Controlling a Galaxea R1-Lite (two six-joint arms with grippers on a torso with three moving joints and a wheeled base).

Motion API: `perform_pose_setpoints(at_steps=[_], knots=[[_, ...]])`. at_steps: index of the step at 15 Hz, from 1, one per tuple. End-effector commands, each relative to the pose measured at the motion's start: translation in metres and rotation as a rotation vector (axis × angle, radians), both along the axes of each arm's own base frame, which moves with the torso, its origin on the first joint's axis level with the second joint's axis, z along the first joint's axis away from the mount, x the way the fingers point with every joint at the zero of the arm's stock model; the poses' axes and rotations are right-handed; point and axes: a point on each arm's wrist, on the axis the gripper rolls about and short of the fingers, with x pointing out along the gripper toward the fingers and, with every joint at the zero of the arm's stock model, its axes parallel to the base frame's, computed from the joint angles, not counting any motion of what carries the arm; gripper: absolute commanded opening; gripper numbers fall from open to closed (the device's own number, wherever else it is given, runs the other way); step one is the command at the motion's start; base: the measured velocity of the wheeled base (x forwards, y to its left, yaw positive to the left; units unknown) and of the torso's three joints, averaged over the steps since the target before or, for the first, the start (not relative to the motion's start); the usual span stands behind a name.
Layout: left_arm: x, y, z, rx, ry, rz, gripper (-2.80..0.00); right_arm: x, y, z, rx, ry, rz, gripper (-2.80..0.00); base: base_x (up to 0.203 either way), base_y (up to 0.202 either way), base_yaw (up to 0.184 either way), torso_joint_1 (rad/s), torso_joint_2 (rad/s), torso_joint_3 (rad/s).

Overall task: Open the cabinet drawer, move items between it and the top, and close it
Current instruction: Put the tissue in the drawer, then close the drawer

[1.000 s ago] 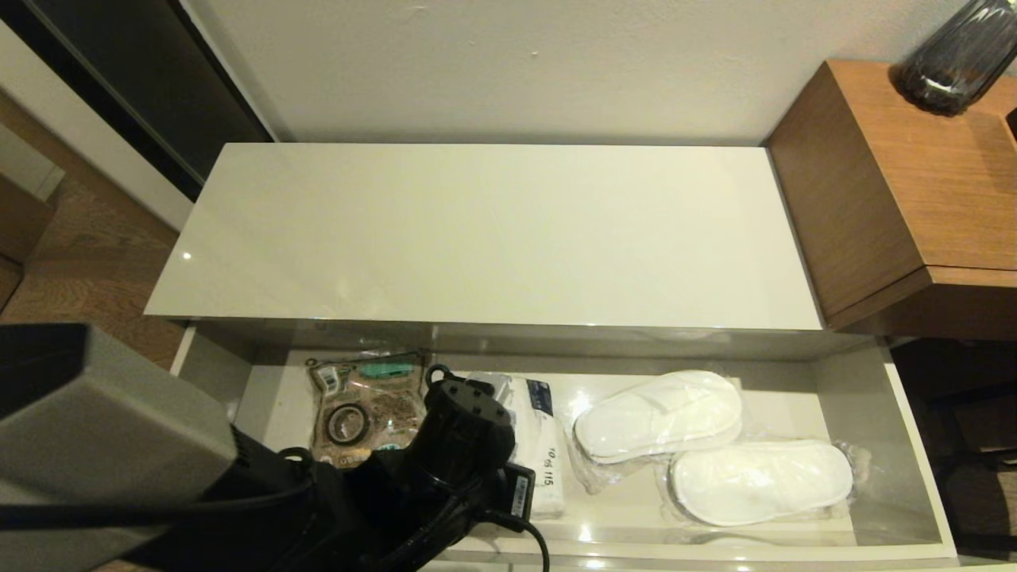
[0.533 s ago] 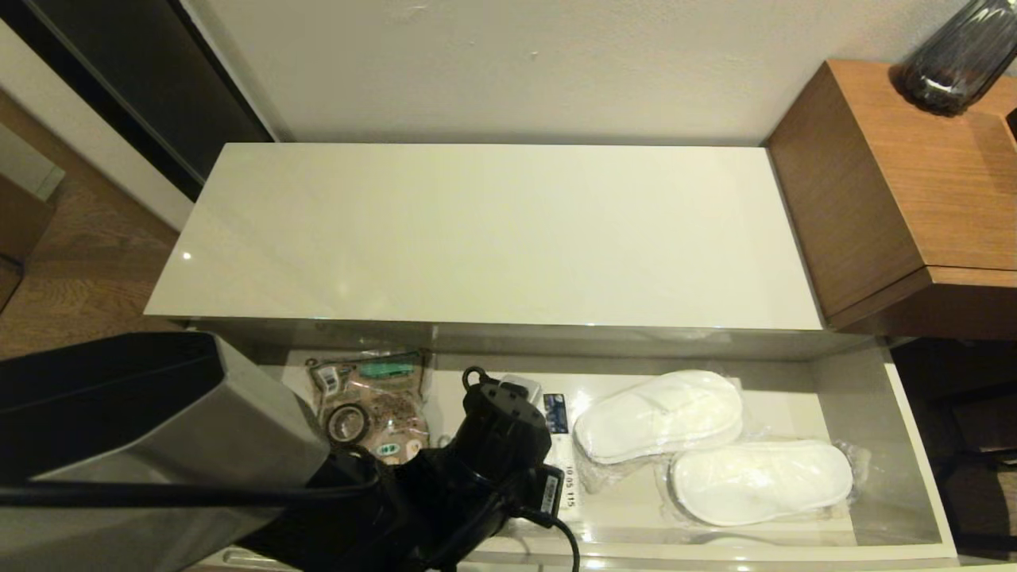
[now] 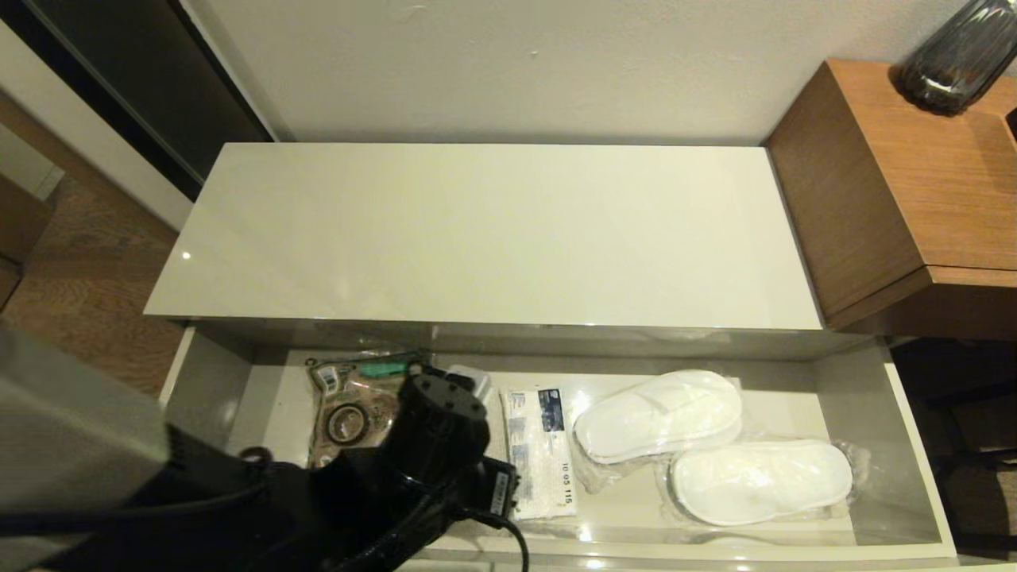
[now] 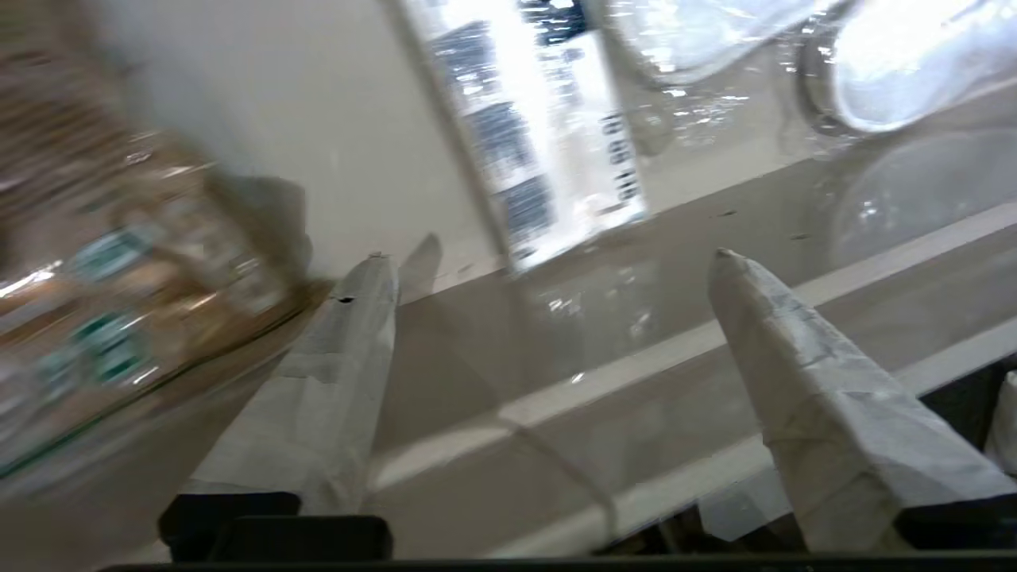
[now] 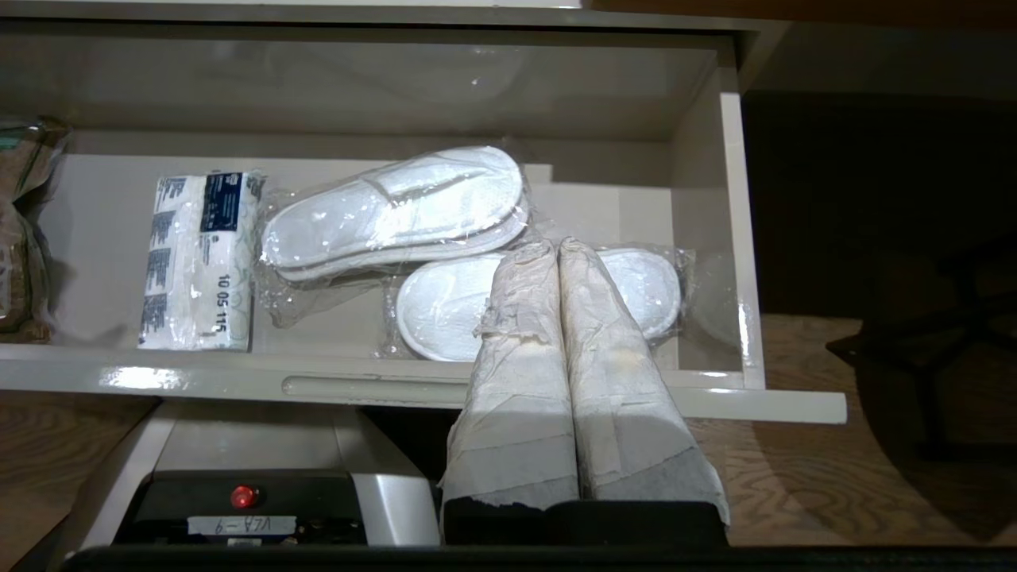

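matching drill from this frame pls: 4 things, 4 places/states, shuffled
1. tissue pack
2. slippers
3. left gripper
4. right gripper

a. shut, outside the drawer front
b. right half of the drawer
c. open, holding nothing
d. mid-drawer, between the pouch and the slippers

Pairs: 1-d, 2-b, 3-c, 4-a

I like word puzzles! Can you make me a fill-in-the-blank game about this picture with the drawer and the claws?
1. The wide off-white cabinet drawer is pulled ____.
2. The white slippers in clear plastic wrap lie inside the ____.
3. The left claw is ____, holding nothing.
4. The white tissue pack with blue print lies between the brown patterned pouch and the ____.

Missing words: open; drawer; open; slippers
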Motion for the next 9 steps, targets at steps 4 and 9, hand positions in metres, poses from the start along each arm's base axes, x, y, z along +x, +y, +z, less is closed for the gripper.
perform_pose_setpoints(at_steps=[4,9], knots=[[-0.051,0.107,0.045,-0.005,-0.010,0.192,-2.80,0.000,0.000,0.000,0.000,0.001,0.000,-2.80,0.000,0.000,0.000,0.000,0.00,0.000],[-0.095,0.182,0.053,0.036,0.031,0.465,-2.80,0.000,0.000,0.000,0.000,0.001,0.000,-2.80,0.000,0.000,0.000,0.000,0.00,0.000]])
